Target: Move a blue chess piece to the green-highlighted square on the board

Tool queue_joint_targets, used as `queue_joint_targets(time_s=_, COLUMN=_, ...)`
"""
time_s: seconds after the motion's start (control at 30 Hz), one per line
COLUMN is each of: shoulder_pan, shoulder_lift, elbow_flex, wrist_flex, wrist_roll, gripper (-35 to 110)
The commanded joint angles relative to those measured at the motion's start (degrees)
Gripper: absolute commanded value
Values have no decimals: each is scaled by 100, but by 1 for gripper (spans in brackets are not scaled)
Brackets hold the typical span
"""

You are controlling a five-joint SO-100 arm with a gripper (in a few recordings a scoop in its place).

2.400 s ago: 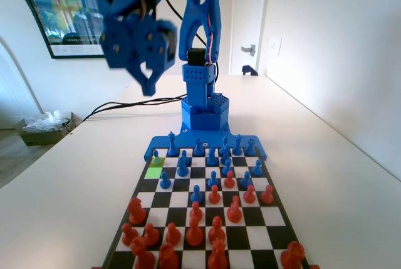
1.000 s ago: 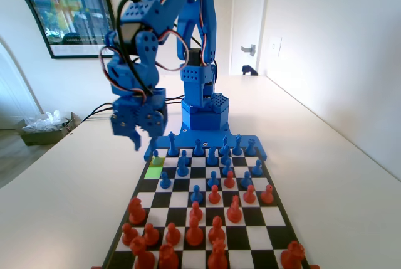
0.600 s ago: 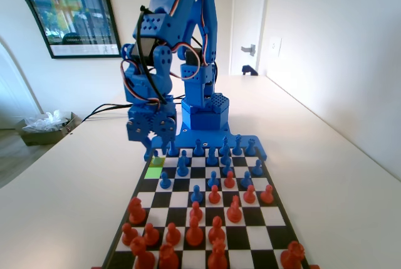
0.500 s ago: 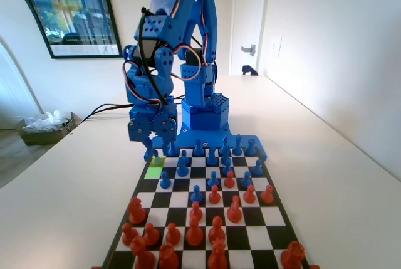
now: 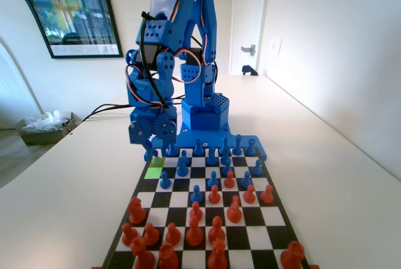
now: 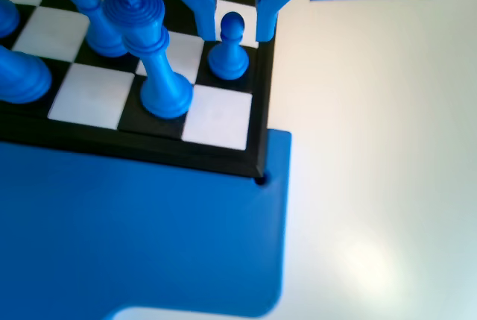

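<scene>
Blue chess piece (image 6: 228, 50) sits on a corner-file square of the board (image 6: 149, 145), between the open jaws of the gripper (image 6: 237, 18), nothing gripped yet. Risk: tall blue piece (image 6: 153, 55) just beside gets clipped & topples; green-highlighted square (image 5: 154, 171) is adjacent.

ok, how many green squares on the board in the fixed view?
1. The green-highlighted square lies in the left-hand column of the board, near its far end, just in front of the lowered gripper. No piece stands on it.
</scene>
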Motion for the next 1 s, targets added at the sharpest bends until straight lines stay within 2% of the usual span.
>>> queue_joint_targets(time_s=0.0, shoulder_pan=132, shoulder_lift=-18, elbow_flex=132, wrist_flex=-176, wrist_roll=-167, gripper=4)
queue_joint_targets(time_s=0.33, shoulder_pan=18, shoulder_lift=-44, elbow_flex=97, wrist_flex=-88, wrist_roll=35, gripper=1)
queue_joint_targets(time_s=0.43, shoulder_pan=-114, shoulder_lift=-18, elbow_flex=-97, wrist_flex=281, wrist_roll=281, gripper=1)
queue_joint_targets(time_s=0.73, shoulder_pan=-694, shoulder_lift=-26, elbow_flex=-1529, wrist_flex=2259, wrist_roll=1380, gripper=1)
queue_joint_targets(time_s=0.83, shoulder_pan=-756, shoulder_lift=-26, elbow_flex=-1846, wrist_flex=2637, wrist_roll=1529, gripper=1)
queue_joint_targets(time_s=0.97, shoulder_pan=-703, shoulder_lift=-53, elbow_flex=-1916, wrist_flex=2654, wrist_roll=1547, gripper=1)
